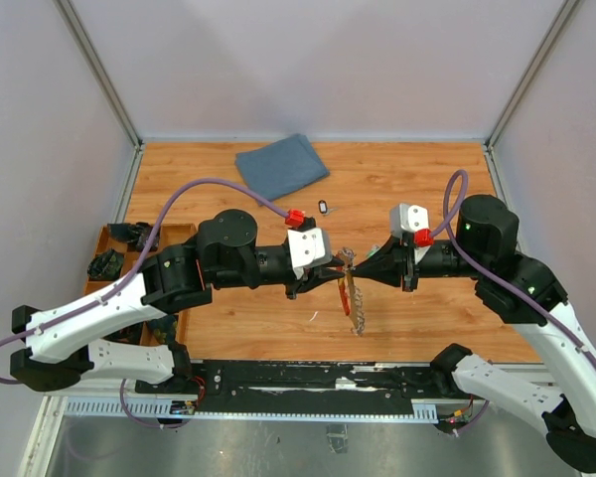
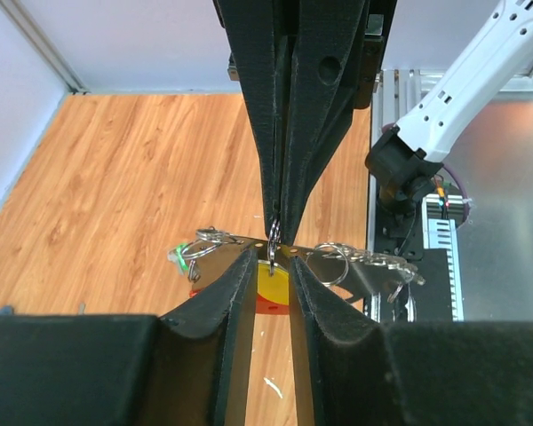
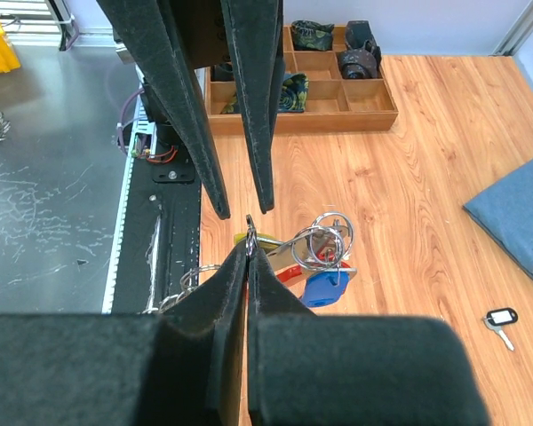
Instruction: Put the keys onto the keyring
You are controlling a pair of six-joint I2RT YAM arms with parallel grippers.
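Observation:
My right gripper (image 1: 357, 268) is shut on a small silver ring (image 3: 250, 225), and the whole bunch hangs from it above the table. In the bunch are a yellow-headed key (image 2: 274, 282), a blue-headed key (image 3: 325, 287), several silver rings (image 3: 324, 236), and the keyring with its red loop (image 1: 346, 296) and chain (image 2: 373, 259). Tip to tip with it, my left gripper (image 1: 339, 269) is open. Its fingers (image 2: 240, 284) stand on either side of the yellow key head and the small ring without pressing on them.
A small black-headed key (image 1: 324, 207) lies on the wooden table behind the grippers. A folded blue cloth (image 1: 281, 166) lies at the back. A wooden compartment tray (image 1: 119, 253) with dark parts stands at the left edge. A black rail (image 1: 308, 376) runs along the near edge.

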